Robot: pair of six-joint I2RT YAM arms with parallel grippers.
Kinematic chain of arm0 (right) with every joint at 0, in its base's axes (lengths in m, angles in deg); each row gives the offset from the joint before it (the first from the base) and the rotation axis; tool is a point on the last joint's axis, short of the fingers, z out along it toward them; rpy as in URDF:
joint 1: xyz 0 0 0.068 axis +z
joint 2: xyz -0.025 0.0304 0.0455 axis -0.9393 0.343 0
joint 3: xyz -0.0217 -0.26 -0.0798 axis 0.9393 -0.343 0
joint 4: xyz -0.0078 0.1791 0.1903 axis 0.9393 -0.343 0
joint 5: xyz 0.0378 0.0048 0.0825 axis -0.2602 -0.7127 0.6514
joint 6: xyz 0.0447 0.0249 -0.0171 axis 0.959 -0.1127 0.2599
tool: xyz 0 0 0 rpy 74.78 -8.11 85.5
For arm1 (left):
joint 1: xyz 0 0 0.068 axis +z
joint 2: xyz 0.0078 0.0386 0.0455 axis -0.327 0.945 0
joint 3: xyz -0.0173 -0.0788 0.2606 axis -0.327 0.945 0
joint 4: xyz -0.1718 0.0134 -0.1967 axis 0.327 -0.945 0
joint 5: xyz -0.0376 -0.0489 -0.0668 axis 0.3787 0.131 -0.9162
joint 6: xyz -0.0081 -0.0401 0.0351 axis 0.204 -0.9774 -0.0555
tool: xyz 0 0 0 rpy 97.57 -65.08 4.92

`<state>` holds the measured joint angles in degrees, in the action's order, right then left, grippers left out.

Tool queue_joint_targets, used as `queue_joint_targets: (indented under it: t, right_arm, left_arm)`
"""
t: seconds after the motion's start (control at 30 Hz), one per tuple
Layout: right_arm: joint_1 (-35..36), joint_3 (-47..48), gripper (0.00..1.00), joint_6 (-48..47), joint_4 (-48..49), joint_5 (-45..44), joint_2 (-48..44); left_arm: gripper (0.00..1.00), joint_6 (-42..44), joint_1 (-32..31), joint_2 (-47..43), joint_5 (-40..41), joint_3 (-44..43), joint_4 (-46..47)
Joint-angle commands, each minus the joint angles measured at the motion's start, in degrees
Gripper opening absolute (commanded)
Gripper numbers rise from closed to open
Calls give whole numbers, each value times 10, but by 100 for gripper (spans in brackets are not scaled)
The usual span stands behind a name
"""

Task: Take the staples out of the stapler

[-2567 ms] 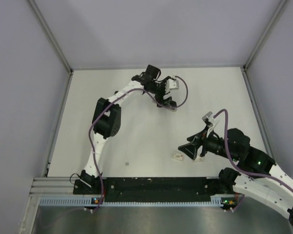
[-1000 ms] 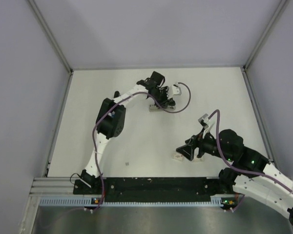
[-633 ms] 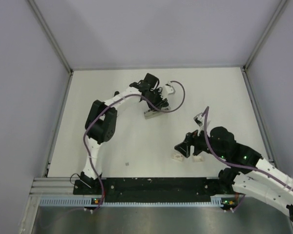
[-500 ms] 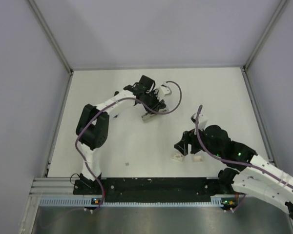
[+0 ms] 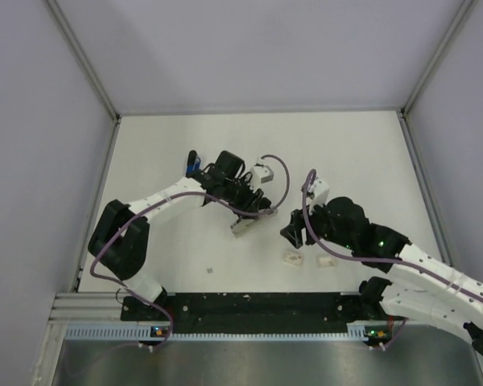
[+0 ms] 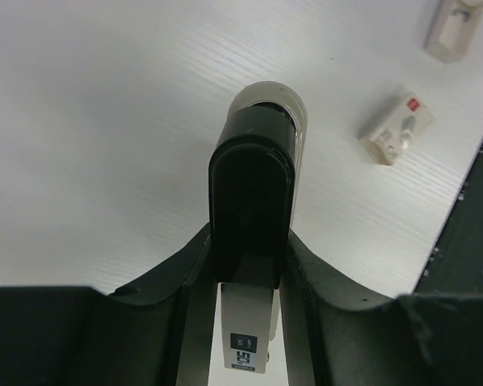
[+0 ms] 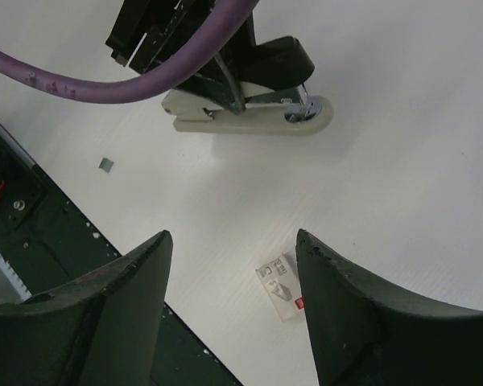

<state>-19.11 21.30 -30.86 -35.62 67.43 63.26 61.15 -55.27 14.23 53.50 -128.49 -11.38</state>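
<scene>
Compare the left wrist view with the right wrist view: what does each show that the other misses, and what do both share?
Only the left wrist view shows a second small box, cut off by the top right corner. Only the right wrist view shows the purple cable, a tiny grey scrap and the open right pincer. Both show the stapler clamped in the left pincer, end-on in the first and side-on in the second, plus what looks like the same red-marked box.

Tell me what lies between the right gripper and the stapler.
Nothing but bare table, as the right wrist view shows between the right gripper and the stapler.
</scene>
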Motion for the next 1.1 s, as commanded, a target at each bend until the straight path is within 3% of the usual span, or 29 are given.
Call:
queue_joint_targets:
  t: [0.0,0.13,0.37,0.63,1.07]
  right_arm:
    - [-3,27,62,-46,40,68,-24]
    - [-3,34,57,-48,31,135,-37]
    - [-3,92,55,-71,-36,176,-66]
    - [-2,136,56,-101,-92,217,-72]
    - [-2,122,56,-101,-98,272,-62]
  left_arm:
    - [0,-59,-19,-89,-113,24,56]
    - [0,-89,-40,-151,-201,67,88]
    - [0,-113,-64,-208,-270,105,115]
    - [0,-122,-96,-243,-292,126,135]
    - [0,-152,-111,-268,-307,133,177]
